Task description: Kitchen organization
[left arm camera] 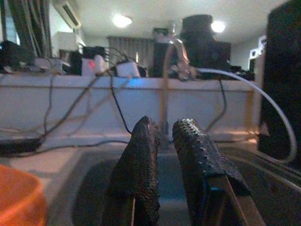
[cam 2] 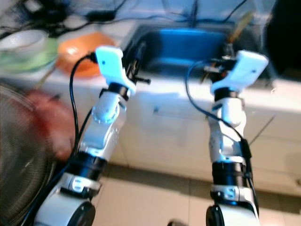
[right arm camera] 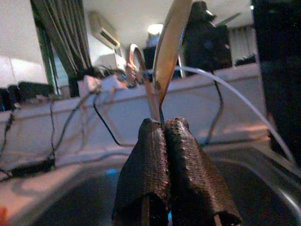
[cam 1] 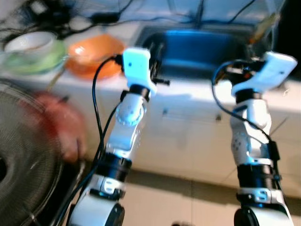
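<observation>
The spoon (right arm camera: 170, 44) stands up out of the right gripper (right arm camera: 163, 127), jaws pinched shut on its thin handle, bowl end pointing up, out over the right side of the sink (cam 1: 197, 49). In the head views that spoon is only a blurred brownish streak (cam 1: 264, 26) at the far right corner of the basin; the right wrist view shows its metal bowl plainly. The left gripper (left arm camera: 164, 134) hovers over the near left part of the sink, jaws slightly apart with a narrow gap, nothing between them. The head views are smeared, so edges are soft. On the surface (cam 1: 84, 82) left of the sink sits an orange bowl (cam 1: 94, 54), and further left a white bowl (cam 1: 30, 43) resting in a green one (cam 1: 35, 62); what they hold cannot be made out. A reddish blur (cam 1: 59, 122) hangs in front of the cabinet at left, unidentifiable, beside a round wire fan grille (cam 1: 23, 165) cut off by the frame edge. The wrist views add a curved tap (left arm camera: 176, 54), cables (left arm camera: 70, 106) trailing along the far ledge, curtains, and ceiling lights. Pale tiled floor (cam 1: 188, 202) below.
</observation>
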Motion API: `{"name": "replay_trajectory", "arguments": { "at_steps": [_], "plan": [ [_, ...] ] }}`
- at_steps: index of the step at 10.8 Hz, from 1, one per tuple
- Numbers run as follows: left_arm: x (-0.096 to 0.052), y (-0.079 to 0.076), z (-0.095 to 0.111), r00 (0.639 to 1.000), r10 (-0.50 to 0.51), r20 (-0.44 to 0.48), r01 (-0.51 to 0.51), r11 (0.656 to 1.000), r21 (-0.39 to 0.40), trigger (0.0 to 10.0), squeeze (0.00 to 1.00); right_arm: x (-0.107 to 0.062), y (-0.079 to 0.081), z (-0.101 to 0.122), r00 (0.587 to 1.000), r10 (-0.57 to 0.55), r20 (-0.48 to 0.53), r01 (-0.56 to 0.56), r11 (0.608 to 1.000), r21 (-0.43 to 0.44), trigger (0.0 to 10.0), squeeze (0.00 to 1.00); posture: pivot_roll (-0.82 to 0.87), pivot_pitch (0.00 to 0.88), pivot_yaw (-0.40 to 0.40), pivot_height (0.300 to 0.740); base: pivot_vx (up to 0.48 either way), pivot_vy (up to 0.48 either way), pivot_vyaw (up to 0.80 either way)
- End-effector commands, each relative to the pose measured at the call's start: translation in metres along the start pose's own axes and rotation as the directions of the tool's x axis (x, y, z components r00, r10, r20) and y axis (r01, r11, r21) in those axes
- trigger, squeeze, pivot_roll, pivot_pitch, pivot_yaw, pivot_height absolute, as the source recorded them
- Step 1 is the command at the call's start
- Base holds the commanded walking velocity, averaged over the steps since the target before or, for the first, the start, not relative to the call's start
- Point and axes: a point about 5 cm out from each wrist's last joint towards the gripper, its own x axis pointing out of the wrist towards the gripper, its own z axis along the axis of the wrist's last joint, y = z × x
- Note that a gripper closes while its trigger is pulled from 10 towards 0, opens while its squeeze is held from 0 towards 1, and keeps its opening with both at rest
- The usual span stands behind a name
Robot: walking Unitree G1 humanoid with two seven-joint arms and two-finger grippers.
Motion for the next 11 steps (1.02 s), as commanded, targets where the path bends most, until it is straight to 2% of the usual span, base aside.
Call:
{"name": "replay_trajectory", "arguments": {
  "at_steps": [1, 2, 5, 7, 8, 11],
  "plan": [
    [0.0, 0.0098, 0.0037, 1.0, 0.024, 0.014, -0.025, 1.0, 0.012, 10.0, 0.0, 0.002, 0.0124, 0.0036, 0.999, 0.034, 0.021, -0.034, 0.999, 0.012, 10.0, 0.0, 0.04, 0.147, 0.048, 0.74, 0.458, 0.0, -0.51],
    [0.0004, 0.0097, 0.0042, 1.0, 0.024, 0.015, -0.024, 1.0, 0.012, 10.0, 0.0, 0.0021, 0.0123, 0.0036, 0.999, 0.034, 0.021, -0.034, 0.999, 0.013, 10.0, 0.0, 0.04, 0.148, 0.048, 0.74, 0.454, 0.0, -0.8],
    [0.0005, 0.0094, 0.0038, 1.0, 0.023, 0.013, -0.023, 1.0, 0.01, 10.0, 0.0, 0.0011, 0.0121, 0.0018, 1.0, 0.028, 0.013, -0.028, 0.999, 0.021, 10.0, 0.0, 0.04, 0.147, 0.048, 0.74, 0.455, 0.0, 0.0],
    [0.0004, 0.009, 0.0037, 1.0, 0.021, 0.012, -0.021, 1.0, 0.009, 10.0, 0.0, 0.0008, 0.0119, -0.001, 1.0, 0.02, -0.004, -0.02, 1.0, 0.017, 10.0, 0.0, 0.04, 0.152, 0.049, 0.74, 0.454, 0.0, -0.8],
    [0.0003, 0.0089, 0.0036, 1.0, 0.019, 0.011, -0.019, 1.0, 0.008, 10.0, 0.0, 0.0, 0.0119, -0.0009, 1.0, 0.022, 0.002, -0.022, 1.0, 0.01, 10.0, 0.0, 0.04, 0.153, 0.049, 0.74, 0.442, 0.0, 0.0],
    [-0.0016, 0.0047, 0.0005, 1.0, -0.003, -0.003, 0.003, 1.0, -0.011, 10.0, 0.0, -0.0006, 0.0125, -0.0015, 1.0, 0.02, 0.0, -0.02, 1.0, 0.013, 10.0, 0.0, 0.05, 0.154, 0.048, 0.74, 0.0, 0.0, 0.0]
  ]
}}
